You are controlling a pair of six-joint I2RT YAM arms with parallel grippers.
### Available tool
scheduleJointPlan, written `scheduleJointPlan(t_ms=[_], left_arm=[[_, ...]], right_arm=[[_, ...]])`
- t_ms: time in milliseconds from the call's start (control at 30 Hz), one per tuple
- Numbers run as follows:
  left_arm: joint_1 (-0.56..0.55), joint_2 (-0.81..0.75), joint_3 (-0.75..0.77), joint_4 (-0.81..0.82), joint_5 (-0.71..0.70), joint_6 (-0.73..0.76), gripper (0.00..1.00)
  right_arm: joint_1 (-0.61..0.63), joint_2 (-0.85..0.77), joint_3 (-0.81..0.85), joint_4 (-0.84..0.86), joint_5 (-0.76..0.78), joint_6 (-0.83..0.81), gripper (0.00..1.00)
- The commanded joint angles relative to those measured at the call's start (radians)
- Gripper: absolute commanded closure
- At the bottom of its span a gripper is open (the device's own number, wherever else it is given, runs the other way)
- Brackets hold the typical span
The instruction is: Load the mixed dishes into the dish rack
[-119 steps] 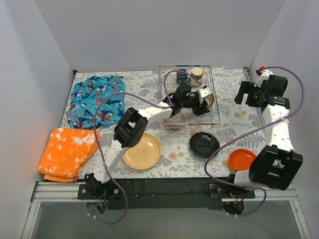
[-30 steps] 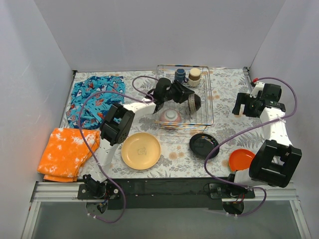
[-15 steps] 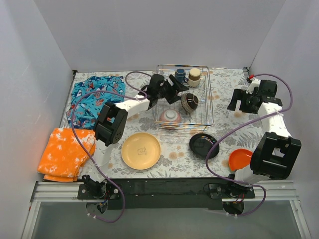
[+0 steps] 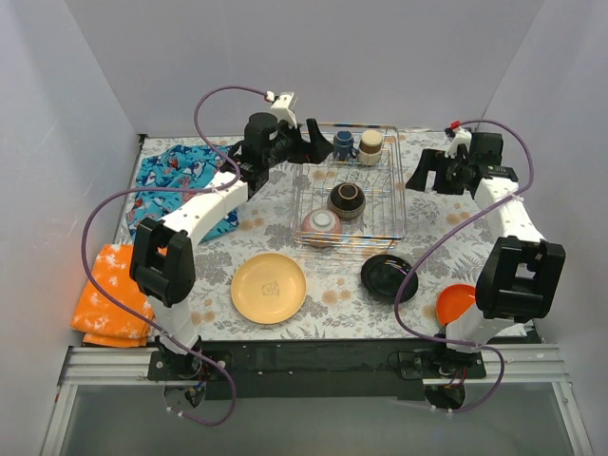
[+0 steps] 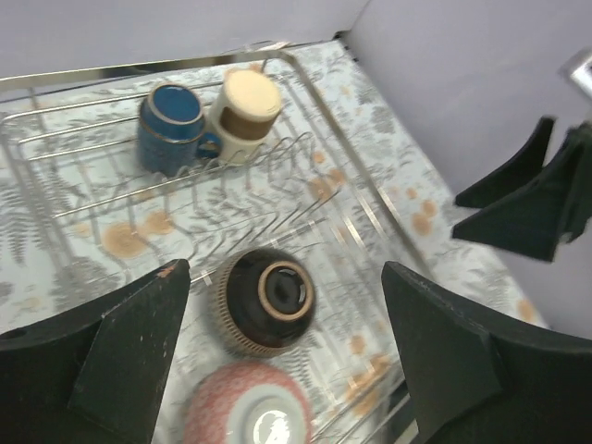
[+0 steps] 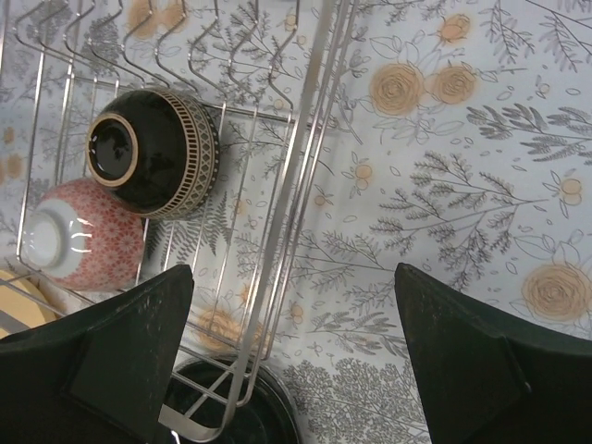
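The silver wire dish rack [image 4: 403, 190] stands at the back centre. A dark brown bowl [image 4: 347, 200] and a pink patterned bowl [image 4: 322, 228] lie upside down in it, with a dark blue mug [image 4: 343, 145] and a beige cup [image 4: 370, 145] at its far end. My left gripper [image 4: 312, 145] hovers open above the rack's back left, nothing between its fingers; the brown bowl [image 5: 266, 301] lies well below it. My right gripper [image 4: 425, 173] is open and empty beside the rack's right rim [image 6: 305, 157]. A tan-yellow plate [image 4: 269, 288], black plate [image 4: 388, 276] and orange plate [image 4: 456, 303] lie on the table.
A blue patterned cloth [image 4: 180, 185] lies at the back left and an orange cloth [image 4: 119, 294] at the front left. White walls close in the back and both sides. Purple cables loop over both arms.
My left gripper has opened, let go of the dark brown bowl in the rack, and pulled back up toward the rear left. The right arm has swung toward the rack.
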Motion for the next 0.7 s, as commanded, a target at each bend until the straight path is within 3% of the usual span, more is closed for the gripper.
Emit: scheduleJointPlan(t_ms=[0,133,233,433,667], left_arm=[[-0.009,-0.068,-0.09,-0.105,-0.136,0.3,0.15],[0.008,-0.129,-0.181,-0.16,-0.171,0.38,0.17],[0.031,-0.184,-0.237,-0.191,-0.194,0.397,0.18],[0.125,-0.25,-0.244,-0.312,-0.193,0.406,0.18],[0.168,-0.295,-0.267,-0.332,-0.171,0.412,0.15]], right_arm=[[0.032,0.031,0.071,0.044,-0.055,0.039,0.02],[0.084,0.057,0.074,0.045,-0.018,0.022,0.07],[0.107,0.074,0.07,0.056,-0.004,0.048,0.17],[0.159,0.099,0.085,0.059,0.091,0.04,0.23],[0.159,0.154,0.123,0.036,0.187,0.066,0.42]])
